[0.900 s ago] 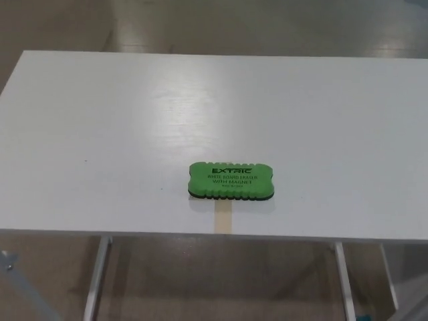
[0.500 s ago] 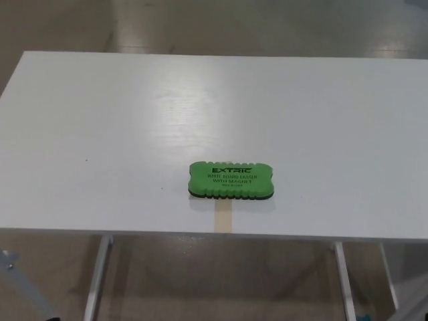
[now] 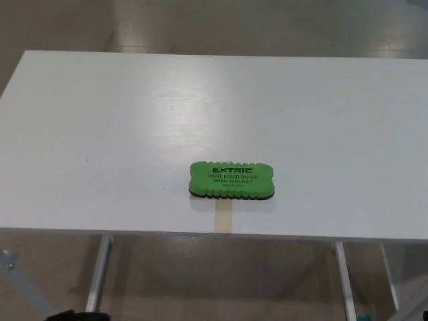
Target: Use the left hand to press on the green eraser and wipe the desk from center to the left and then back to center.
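Green eraser lies flat near the white desk's front edge, tan tape strip just before it; left hand's tip just shows at the bottom edge

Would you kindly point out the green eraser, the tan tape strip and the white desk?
green eraser [image 3: 232,180], head view, middle of its printed top face.
tan tape strip [image 3: 223,219], head view, middle of the strip.
white desk [image 3: 100,134], head view, bare left part of the top.
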You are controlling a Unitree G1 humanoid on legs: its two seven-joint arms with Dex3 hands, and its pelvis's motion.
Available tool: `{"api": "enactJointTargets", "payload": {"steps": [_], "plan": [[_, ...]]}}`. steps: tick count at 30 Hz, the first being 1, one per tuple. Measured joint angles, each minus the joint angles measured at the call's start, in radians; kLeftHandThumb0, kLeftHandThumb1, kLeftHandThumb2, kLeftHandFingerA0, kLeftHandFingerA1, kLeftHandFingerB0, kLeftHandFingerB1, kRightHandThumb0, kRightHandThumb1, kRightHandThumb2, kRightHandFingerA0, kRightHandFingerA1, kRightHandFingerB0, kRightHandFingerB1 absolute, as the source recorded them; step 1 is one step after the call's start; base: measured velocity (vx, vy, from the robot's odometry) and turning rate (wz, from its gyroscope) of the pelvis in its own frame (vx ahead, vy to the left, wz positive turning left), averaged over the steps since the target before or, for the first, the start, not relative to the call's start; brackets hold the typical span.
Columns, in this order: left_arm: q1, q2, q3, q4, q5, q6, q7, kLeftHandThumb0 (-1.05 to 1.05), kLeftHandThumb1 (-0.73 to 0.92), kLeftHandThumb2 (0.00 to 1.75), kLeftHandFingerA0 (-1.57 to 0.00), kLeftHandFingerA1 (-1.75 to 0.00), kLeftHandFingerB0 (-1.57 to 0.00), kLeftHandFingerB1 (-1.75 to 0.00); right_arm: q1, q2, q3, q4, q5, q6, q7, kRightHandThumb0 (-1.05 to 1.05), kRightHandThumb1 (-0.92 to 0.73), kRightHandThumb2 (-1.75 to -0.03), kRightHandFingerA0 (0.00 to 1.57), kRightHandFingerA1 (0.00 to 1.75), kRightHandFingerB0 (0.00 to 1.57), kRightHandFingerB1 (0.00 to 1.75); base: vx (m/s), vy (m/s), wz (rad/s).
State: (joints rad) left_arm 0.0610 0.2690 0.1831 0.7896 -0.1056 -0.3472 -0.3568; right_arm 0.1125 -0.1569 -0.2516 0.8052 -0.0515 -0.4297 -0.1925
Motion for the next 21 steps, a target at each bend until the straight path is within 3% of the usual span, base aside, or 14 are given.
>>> {"api": "enactJointTargets", "payload": {"steps": [10,21], "plan": [[-0.001,0.026,-0.158,-0.218,-0.042,0.077,-0.175,-0.28,0.73,0.61,-0.9,-0.96,-0.89,-0.69,-0.001,0.0,0.0,0.0,0.0,0.0,0.001,-0.24,-0.69,-0.6,0.77,0.56,0.49,0.45,0.0,0.0,0.0],[-0.052,0.077,-0.366,-0.644,-0.137,0.229,-0.35,-0.28,0.77,0.62,-0.84,-1.07,-0.84,-0.77,-0.002,0.0,0.0,0.0,0.001,0.0,0.006,-0.24,-0.68,-0.6,0.76,0.55,0.5,0.46,0.0,0.0,0.0]]}}
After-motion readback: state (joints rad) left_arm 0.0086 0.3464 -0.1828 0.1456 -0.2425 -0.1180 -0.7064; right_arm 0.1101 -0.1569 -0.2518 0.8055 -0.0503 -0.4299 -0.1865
